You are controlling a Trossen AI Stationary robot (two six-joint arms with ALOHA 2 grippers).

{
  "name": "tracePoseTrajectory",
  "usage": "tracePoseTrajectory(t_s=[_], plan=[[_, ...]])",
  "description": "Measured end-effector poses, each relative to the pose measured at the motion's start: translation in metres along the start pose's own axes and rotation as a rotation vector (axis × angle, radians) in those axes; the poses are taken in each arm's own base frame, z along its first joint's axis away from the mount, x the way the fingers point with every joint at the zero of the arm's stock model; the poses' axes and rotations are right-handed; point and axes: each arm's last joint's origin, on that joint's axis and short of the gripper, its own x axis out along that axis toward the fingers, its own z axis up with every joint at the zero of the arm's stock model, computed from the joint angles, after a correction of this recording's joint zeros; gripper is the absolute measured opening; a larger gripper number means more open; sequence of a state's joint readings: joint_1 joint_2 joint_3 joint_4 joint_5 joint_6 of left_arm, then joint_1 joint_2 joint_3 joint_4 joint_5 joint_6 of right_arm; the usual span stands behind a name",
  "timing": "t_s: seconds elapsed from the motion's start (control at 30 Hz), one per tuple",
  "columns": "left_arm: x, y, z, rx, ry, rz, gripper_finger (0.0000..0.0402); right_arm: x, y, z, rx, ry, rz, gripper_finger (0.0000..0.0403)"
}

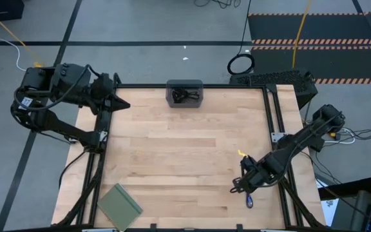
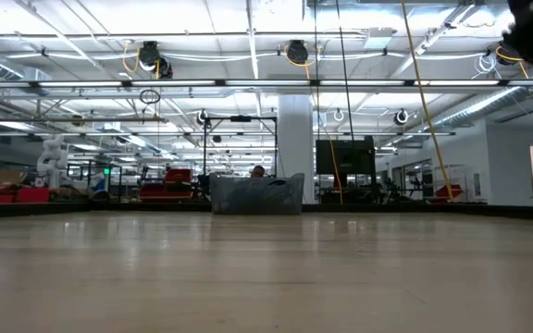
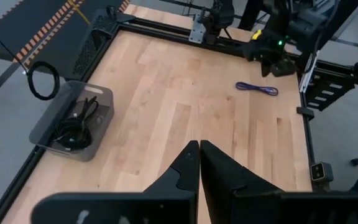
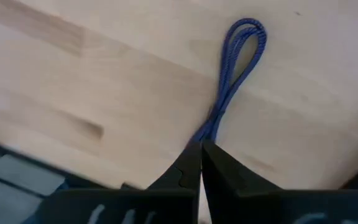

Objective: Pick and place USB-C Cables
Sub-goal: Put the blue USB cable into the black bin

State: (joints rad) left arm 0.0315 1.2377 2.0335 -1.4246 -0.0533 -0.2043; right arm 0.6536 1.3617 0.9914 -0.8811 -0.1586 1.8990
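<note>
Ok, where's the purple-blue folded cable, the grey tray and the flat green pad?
purple-blue folded cable (image 4: 241, 53), right wrist view, looped end.
dark grey rectangular tray (image 3: 101, 94), left wrist view, rim.
flat green pad (image 1: 120, 205), high view, bottom left of the picture.

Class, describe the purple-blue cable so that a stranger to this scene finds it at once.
Start at the wooden table and go to its near right corner, where the right tool hangs low. The purple-blue cable lies there on bare wood, a thin folded strand. The black cables sit in the grey tray at the far edge.

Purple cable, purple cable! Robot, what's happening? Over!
Right end effector shut, at the purple cable's end on the table. Left end effector shut, parked at its corner. Black cables in the tray. Nothing blocking.
</note>
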Motion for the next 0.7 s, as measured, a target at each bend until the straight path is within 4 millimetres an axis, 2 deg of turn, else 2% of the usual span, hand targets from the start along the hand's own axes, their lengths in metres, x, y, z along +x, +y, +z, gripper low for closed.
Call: tracePoseTrajectory(t_s=[0.17, 0.43, 0.7], plan=[[0.000, 0.000, 0.000, -0.001, 0.000, 0.001, 0.0004, 0.021, -0.012, 0.003, 0.015, -0.005, -0.021, 0.0043], [0.000, 0.000, 0.000, -0.042, 0.000, 0.003, 0.0024, 0.042, -0.023, 0.010, 0.036, -0.026, -0.002, 0.0118], [0.000, 0.001, 0.000, -0.043, -0.004, 0.017, 0.0026, 0.047, -0.026, 0.014, 0.037, -0.073, 0.016, 0.0133]])
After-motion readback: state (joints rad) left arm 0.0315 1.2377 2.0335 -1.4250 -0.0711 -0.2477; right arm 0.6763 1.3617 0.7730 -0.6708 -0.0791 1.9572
